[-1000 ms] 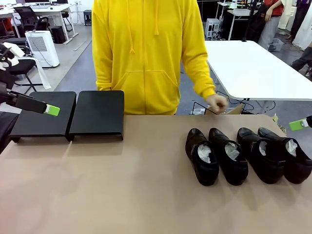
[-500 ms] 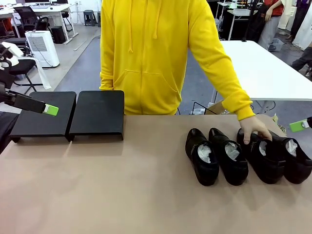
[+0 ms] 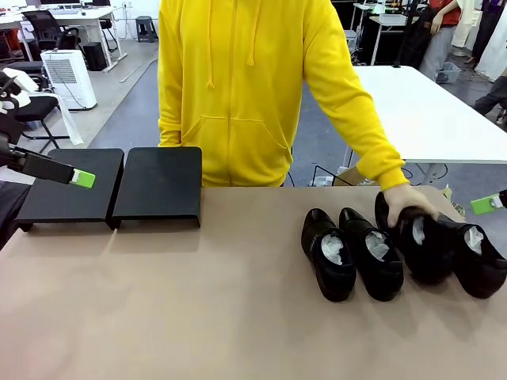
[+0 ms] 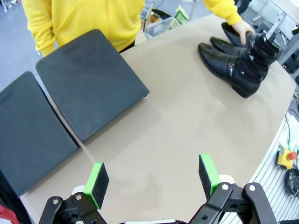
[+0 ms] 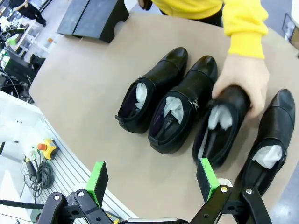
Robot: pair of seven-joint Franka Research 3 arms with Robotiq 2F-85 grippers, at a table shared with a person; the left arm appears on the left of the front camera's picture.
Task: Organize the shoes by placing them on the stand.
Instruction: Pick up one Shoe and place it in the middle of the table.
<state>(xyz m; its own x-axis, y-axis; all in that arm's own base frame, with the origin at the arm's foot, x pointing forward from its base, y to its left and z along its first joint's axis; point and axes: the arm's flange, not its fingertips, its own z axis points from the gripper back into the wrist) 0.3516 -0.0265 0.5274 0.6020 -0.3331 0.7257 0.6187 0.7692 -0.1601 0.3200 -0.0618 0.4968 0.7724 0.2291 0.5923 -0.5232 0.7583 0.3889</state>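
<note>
Well to the right of the low matte-black two-platform stand (image 3: 158,186), on the tan table (image 3: 198,309), a person's hand (image 3: 408,201) grips the toe end of one of four glossy black leather dress shoes (image 3: 329,255) and tips it upward. That tilted shoe (image 3: 425,247) could slip on such slick leather, shed its white paper stuffing (image 5: 217,116) or knock its neighbours askew. The right gripper (image 5: 152,178) hangs over the row, far from the stand, jaws wide apart and empty; a reach now risks meeting the hand. The left gripper (image 4: 153,177), jaws likewise spread and empty, hovers near the stand, which carries no shoe, and could block a placement. Whether the raised shoe's heel touches the table cannot be told; from the left wrist the shoes overlap into one dark cluster.
</note>
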